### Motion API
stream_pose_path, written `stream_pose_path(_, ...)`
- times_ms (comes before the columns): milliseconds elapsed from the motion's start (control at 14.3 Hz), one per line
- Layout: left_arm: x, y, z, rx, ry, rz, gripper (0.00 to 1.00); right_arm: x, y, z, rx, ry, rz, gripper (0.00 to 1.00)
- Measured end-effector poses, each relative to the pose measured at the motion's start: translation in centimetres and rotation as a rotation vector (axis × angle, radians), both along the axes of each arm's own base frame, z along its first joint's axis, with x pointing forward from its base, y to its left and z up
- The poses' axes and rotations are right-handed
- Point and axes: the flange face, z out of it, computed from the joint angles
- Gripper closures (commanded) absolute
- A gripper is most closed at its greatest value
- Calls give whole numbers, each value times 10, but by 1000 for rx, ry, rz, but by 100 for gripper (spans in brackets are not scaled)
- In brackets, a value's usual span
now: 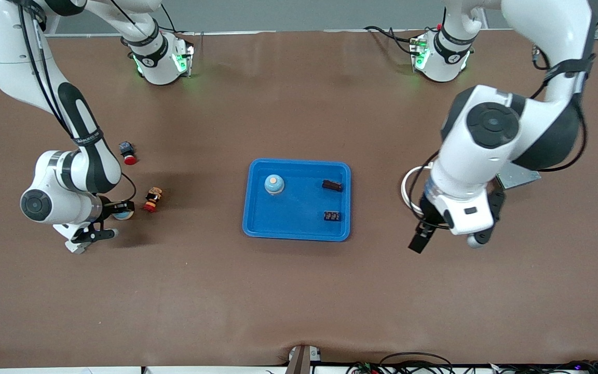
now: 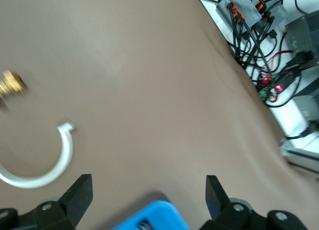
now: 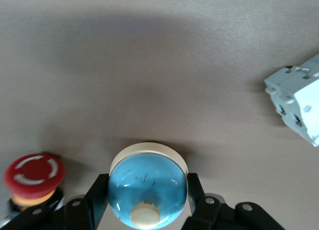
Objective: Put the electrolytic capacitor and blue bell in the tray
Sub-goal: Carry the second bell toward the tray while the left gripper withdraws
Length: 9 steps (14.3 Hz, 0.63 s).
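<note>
At the right arm's end of the tabletop (image 1: 299, 311), the right tool (image 3: 147, 190) is clenched on the blue bell (image 3: 148, 172), one finger on each flank of the dome. The bell's pale base rim looks to be just lifted off the surface. The likeliest trouble starts here. The dome is smooth and rounded, so the pinch could ride up and squeeze the bell out, or let it tilt as it rises. A red-capped button (image 1: 152, 200) stands just beside the grip, between the bell and the tray (image 1: 299, 235). A low sideways sweep toward the tray could knock it over or push it along. A second red button (image 1: 128, 155) lies farther from the front camera and looks safely apart, and a grey-white block (image 3: 299, 103) lies near but not touching. Lifting straight up first would clear all of them, and the bare brown stretch up to the tray's raised rim leaves plenty of room to travel. Inside the tray a pale bell (image 1: 274, 184) sits toward the right arm's end, and two dark parts (image 1: 333, 185) lie toward the left arm's. I cannot tell whether either is the capacitor. The open floor between them, nearer the front camera, is the safest landing; a drop too close to the rim could leave the bell perched on it. The left tool (image 2: 148, 190) moves with its fingers spread wide, holding nothing, over bare tabletop near a white ring (image 2: 55, 165), clear of the route.
</note>
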Motion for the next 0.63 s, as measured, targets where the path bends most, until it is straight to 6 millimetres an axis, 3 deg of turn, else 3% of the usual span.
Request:
stream_pose_path(140,0,27,12,46,29,-123,0,14,12,29,0,42,15,68)
stream_pose_path(280,-5,43,27,83,56,-222,0,27,33,63,-6,65,25,68)
stream_pose_path(420,-14,53,45,96,80,-303,0,36,62,90,-30,67,-3,68)
stream_pose_path(630,-27,76,71,89,116,-418,0,41,117,112,-72,60,-95,68)
